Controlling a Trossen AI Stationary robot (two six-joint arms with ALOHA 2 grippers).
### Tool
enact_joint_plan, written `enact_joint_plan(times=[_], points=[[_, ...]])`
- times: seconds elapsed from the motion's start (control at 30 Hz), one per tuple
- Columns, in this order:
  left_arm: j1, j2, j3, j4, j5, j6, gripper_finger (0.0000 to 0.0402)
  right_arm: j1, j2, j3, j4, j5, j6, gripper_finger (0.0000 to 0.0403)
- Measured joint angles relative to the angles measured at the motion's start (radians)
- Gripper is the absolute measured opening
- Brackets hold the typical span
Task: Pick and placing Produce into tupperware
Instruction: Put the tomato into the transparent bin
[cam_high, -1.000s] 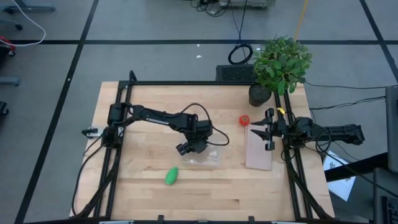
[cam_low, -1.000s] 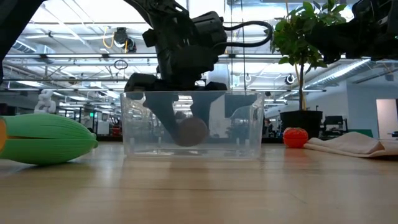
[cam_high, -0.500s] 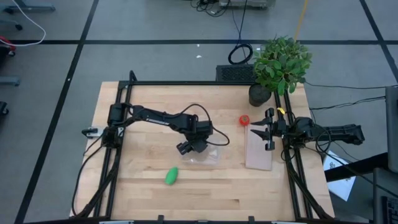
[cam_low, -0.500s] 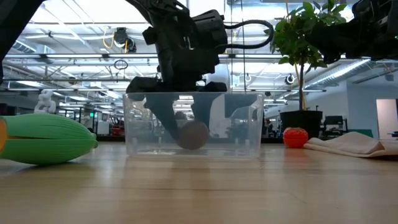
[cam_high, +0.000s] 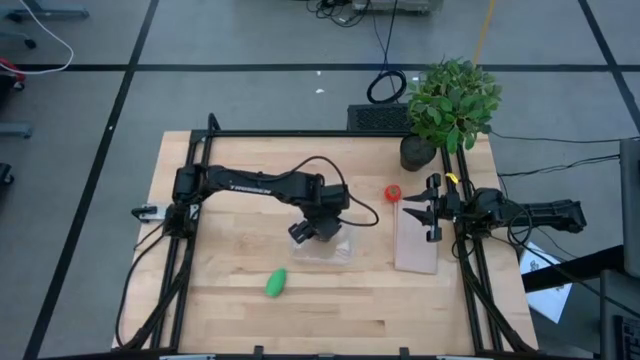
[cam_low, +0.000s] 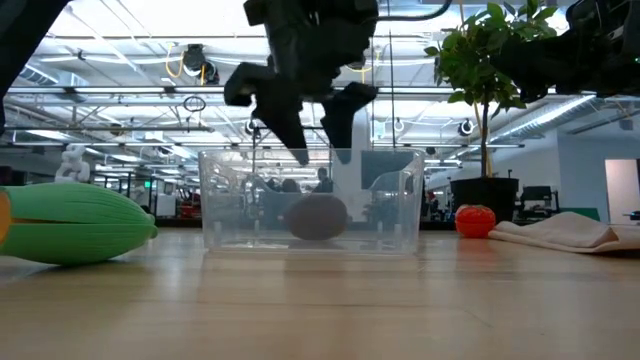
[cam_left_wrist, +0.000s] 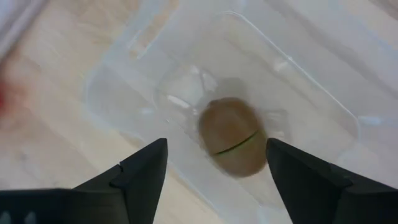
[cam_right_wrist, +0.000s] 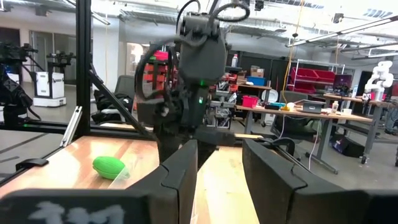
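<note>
A brown round kiwi-like ball (cam_left_wrist: 232, 138) is seen lying released inside the clear shallow rectangular plastic container (cam_low: 405, 205), beneath the left gripper (cam_low: 318, 135) held spread and empty, while the low view shows fingertips above the rim.

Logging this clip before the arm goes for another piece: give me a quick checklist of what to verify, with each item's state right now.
1. Kiwi lies inside the container: ok.
2. Left gripper open, nothing held: ok.
3. Left gripper raised above the container rim: ok.
4. Green piece free on the table, outside the container: ok.
5. Tomato free on the table: ok.
6. Right gripper parked at the right edge, over the whitish panel: ok.
</note>
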Motion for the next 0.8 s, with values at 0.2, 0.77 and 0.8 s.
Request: enact_joint_plan(times=[0.2,0.77,0.8], points=[[0.003,0.000,0.063,-0.068,-0.020,-0.058,0.0190,0.000,0.000,0.000,0.000,0.000,0.000,0.0121],[0.059,-0.167,0.136,-0.231,-0.020,-0.255,0.0004,0.000,0.003,0.000,0.009,-0.002,0.001,0.0121],[0.063,-0.198,0.136,-0.217,-0.023,-0.269,0.0004,0.000,0.004,0.000,0.010,-0.002,0.000,0.0121]])
